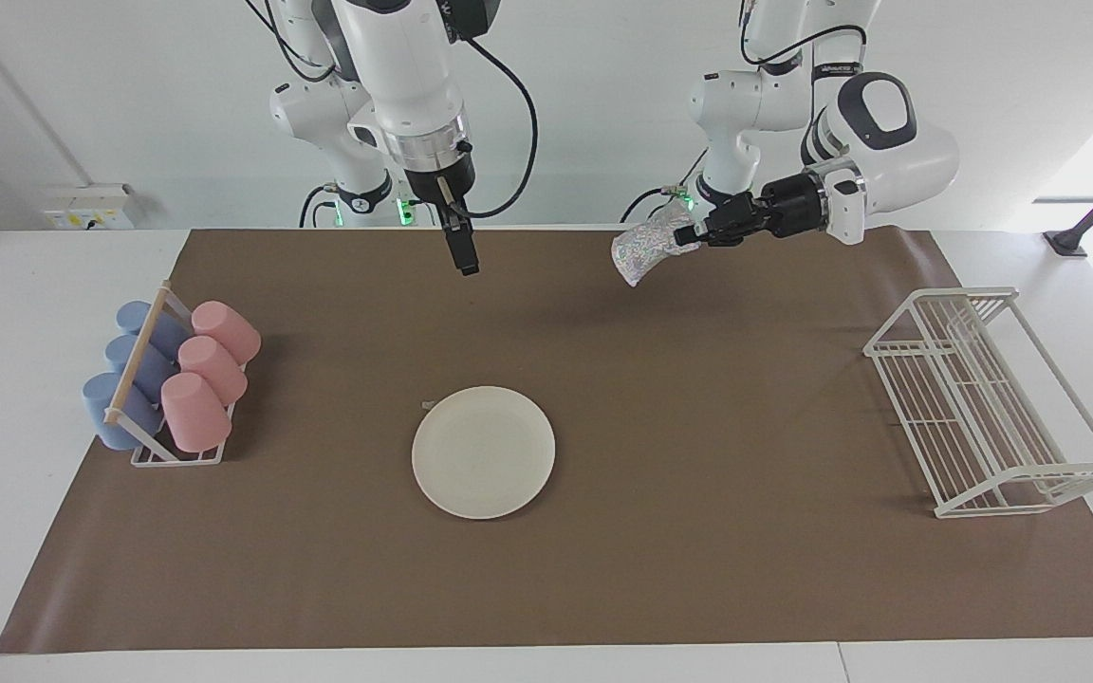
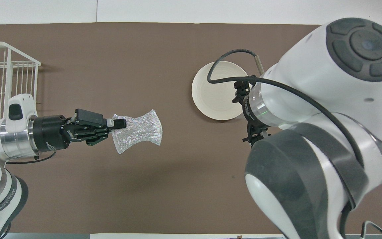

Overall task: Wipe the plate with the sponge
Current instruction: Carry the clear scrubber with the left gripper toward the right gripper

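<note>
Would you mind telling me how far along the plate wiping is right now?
Done: the left gripper has the sponge pinched and lifted over the brown mat. In hand: carrying it, not yet over the plate. Left: bringing it down and wiping. The right gripper is moving, open, above the mat.

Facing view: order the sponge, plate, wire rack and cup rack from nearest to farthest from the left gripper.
From the left gripper:
1. sponge, held in its fingers, up in the air.
2. wire rack, at the left arm's end; plate, mid-table. Too close to call.
3. cup rack, at the right arm's end.
</note>
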